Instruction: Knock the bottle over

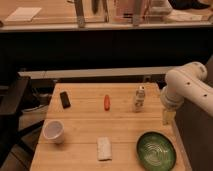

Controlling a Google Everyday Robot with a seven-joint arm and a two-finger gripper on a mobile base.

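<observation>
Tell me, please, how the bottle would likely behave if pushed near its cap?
The bottle stands upright, tall and narrow, so a high push would probably tip it. It looks like thin plastic, likely light. Once down, it may roll on the table. The gripper hangs to its right, apart from it.

White rounded arm (187, 87) with dark dots; seemingly yellowish jaws at right table (85, 125) edge.

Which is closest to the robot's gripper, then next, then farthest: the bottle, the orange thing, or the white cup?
The gripper hangs at the right edge of the table.
1. Bottle, back right, beside the gripper.
2. Orange thing, middle of the table.
3. White cup, far left side.
</observation>
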